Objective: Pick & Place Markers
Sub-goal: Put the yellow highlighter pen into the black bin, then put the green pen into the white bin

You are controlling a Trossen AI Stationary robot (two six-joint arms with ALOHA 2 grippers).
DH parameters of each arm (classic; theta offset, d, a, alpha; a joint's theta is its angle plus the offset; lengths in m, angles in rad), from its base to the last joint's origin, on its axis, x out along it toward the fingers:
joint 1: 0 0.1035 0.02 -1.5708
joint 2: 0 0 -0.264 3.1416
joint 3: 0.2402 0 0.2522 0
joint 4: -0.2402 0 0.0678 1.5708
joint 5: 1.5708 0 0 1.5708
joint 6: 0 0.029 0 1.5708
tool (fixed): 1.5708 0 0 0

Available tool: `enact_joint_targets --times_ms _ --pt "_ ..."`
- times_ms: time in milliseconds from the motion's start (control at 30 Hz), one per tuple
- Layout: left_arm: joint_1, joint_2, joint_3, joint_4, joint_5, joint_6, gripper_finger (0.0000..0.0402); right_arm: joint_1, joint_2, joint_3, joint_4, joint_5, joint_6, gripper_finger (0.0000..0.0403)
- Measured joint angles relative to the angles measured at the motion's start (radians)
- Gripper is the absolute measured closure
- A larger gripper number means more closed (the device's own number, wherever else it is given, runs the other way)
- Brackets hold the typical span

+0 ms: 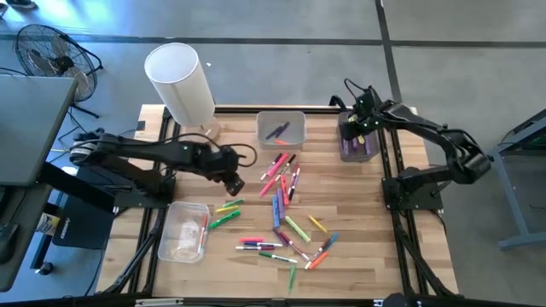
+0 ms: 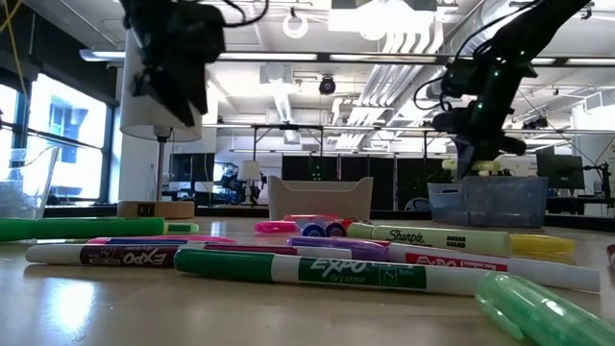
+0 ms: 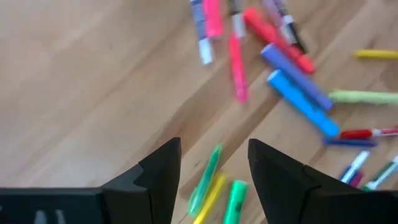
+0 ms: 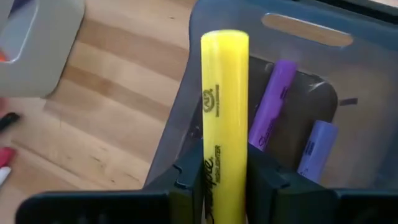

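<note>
Many coloured markers [image 1: 286, 209] lie scattered on the wooden table's middle; close up they show in the low view [image 2: 288, 264]. My left gripper [image 1: 235, 183] hovers open above the table at the heap's left side, over three green and yellow markers [image 3: 214, 186], touching none. My right gripper [image 1: 358, 126] hangs over the grey bin [image 1: 358, 145] at the far right and is shut on a yellow marker [image 4: 225, 93]. Two purple markers [image 4: 273, 106] lie in that bin. My right gripper pinches the yellow marker's barrel [image 4: 224, 155] between its two fingers. The fingers come steeply from above and run along the marker. The marker sticks out beyond the fingertips, its free end [image 4: 225, 40] down over the bin beside the bin's wall, clear of the table.
A clear bin [image 1: 281, 128] at the far middle holds a blue marker. Another clear bin [image 1: 183, 230] stands near left. A tall white cylinder [image 1: 179, 81] stands at the far left corner. Bare wood lies left of the heap and along the near edge.
</note>
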Motion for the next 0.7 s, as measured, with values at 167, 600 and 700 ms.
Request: enact_joint_targets --times_ms 167,600,700 --pt "0.022 0.038 -0.024 0.005 0.091 0.137 0.0218 0.0 -0.002 0.0 -0.024 0.001 0.021 0.0303" --pt "0.02 0.201 -0.024 0.041 0.13 0.33 0.0218 0.0 -0.004 0.0 -0.023 -0.156 0.026 0.0233" --pt "0.02 0.249 -0.022 0.064 0.13 0.359 0.0218 0.001 -0.01 0.0 -0.022 -0.209 0.013 0.0244"
